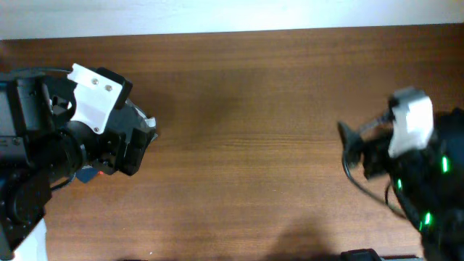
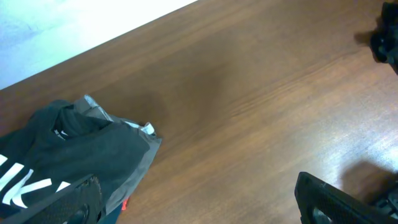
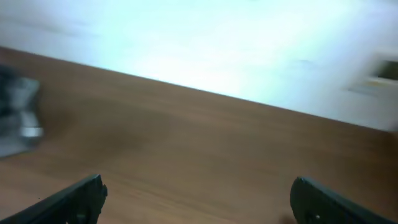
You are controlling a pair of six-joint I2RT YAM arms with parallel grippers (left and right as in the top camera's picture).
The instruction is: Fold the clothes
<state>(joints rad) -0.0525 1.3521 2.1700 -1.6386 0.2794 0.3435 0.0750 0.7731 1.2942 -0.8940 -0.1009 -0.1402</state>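
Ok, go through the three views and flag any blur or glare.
Overhead: sharp except for the blurred right gripper, but a white strip is blown out above the table. Left wrist: crisp on the black garment, washed-out pale at top left. Right wrist: soft all over, strong glare behind the table, the clothes only a grey smear at left.

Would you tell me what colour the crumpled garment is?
The garment is black with white markings, best seen in the left wrist view.

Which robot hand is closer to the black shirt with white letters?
Left. The left gripper is at the edge of the black shirt; the right gripper is far across the table.
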